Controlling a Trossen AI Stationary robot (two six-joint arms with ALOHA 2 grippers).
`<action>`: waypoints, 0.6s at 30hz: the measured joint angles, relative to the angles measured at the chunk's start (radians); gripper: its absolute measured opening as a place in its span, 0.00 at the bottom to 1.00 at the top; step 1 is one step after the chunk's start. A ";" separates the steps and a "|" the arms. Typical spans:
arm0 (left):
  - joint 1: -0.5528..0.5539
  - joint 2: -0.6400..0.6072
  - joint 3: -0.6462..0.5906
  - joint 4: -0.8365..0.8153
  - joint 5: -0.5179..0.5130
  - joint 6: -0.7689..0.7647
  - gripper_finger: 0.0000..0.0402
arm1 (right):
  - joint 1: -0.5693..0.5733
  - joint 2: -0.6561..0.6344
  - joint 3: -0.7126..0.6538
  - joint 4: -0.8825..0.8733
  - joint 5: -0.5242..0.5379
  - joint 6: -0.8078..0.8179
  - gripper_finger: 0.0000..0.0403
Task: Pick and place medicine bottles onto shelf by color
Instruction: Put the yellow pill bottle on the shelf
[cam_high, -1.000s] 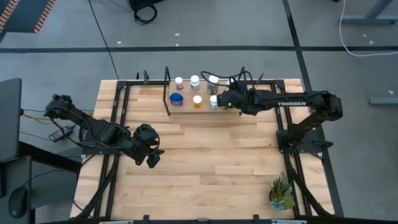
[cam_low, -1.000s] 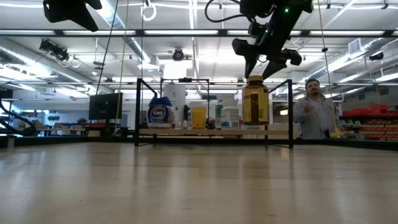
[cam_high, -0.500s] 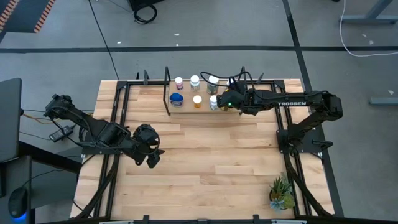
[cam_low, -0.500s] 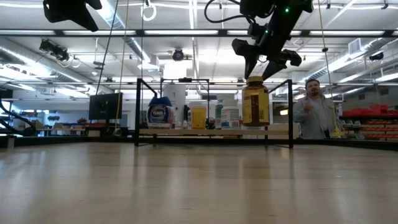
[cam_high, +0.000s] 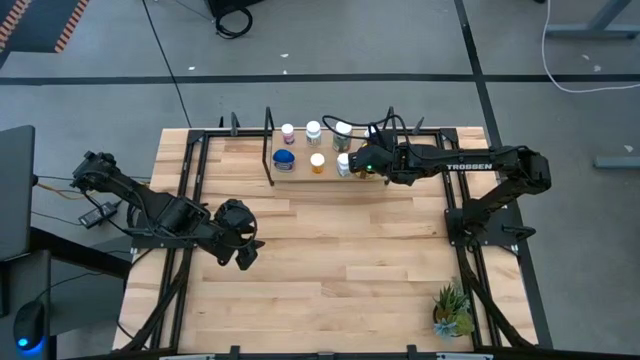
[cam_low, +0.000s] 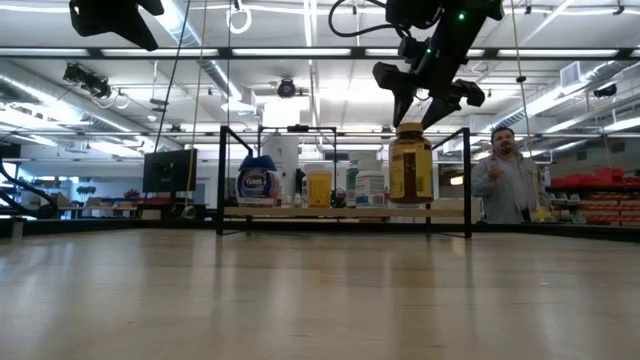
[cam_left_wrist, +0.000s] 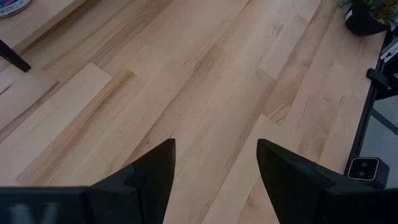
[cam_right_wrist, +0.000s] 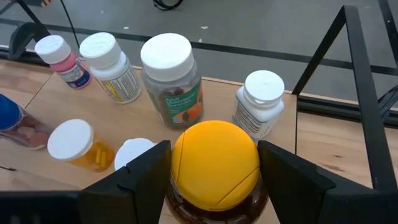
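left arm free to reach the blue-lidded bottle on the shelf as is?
Probably yes. The left gripper hangs open and empty over bare table, and the blue-lidded bottle stands at the shelf's near-left corner. The right gripper works at the other end, over the amber bottle.

Grey floor (cam_high: 400, 40), lit ceiling beams (cam_low: 300, 52), person (cam_low: 505, 185) standing.

Matt light-wood table (cam_high: 330, 250) — glossy yellow plastic cap (cam_right_wrist: 215, 163).
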 joint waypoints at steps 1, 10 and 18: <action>0.000 0.000 0.000 0.000 0.000 0.000 0.58 | 0.000 0.000 0.000 0.000 0.000 0.000 0.61; 0.000 0.000 0.000 0.000 0.000 0.000 0.58 | 0.000 0.000 0.000 0.000 -0.011 -0.003 0.61; 0.000 0.000 0.000 0.000 0.000 0.000 0.58 | 0.000 0.000 0.000 0.000 -0.024 -0.007 0.61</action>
